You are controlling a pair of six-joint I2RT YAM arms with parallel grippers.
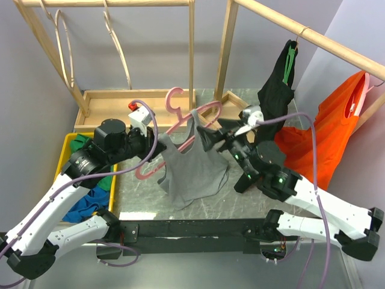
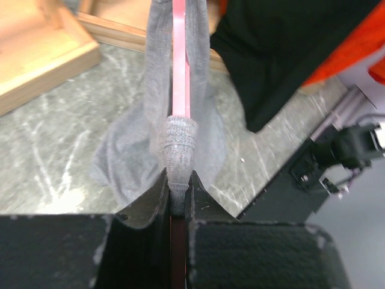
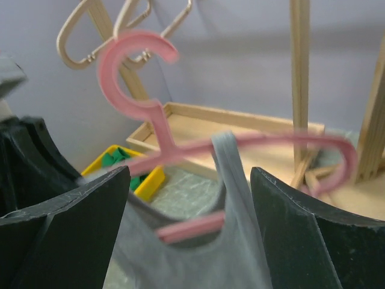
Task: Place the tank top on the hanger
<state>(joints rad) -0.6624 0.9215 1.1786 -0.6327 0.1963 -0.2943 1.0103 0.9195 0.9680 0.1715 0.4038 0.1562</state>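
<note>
The pink hanger [image 1: 207, 112] is held tilted above the table, hook [image 1: 174, 99] up. The grey tank top [image 1: 192, 171] hangs from it, one strap over the hanger's right arm and one over its left arm. My left gripper [image 1: 153, 153] is shut partway along that left arm, pinching the hanger bar [image 2: 180, 60] and the bunched grey strap [image 2: 178, 144] together. My right gripper [image 1: 206, 137] is open, its fingers [image 3: 313, 235] either side of the right strap [image 3: 231, 174] without touching it. The hanger also shows in the right wrist view [image 3: 129, 72].
A yellow bin [image 1: 65, 147] of green and blue clothes sits at the left. A wooden rack with cream hangers [image 1: 63, 42] and a wooden base tray [image 1: 120, 102] stands behind. A black garment [image 1: 280, 84] and an orange garment [image 1: 325, 132] hang on the right rail.
</note>
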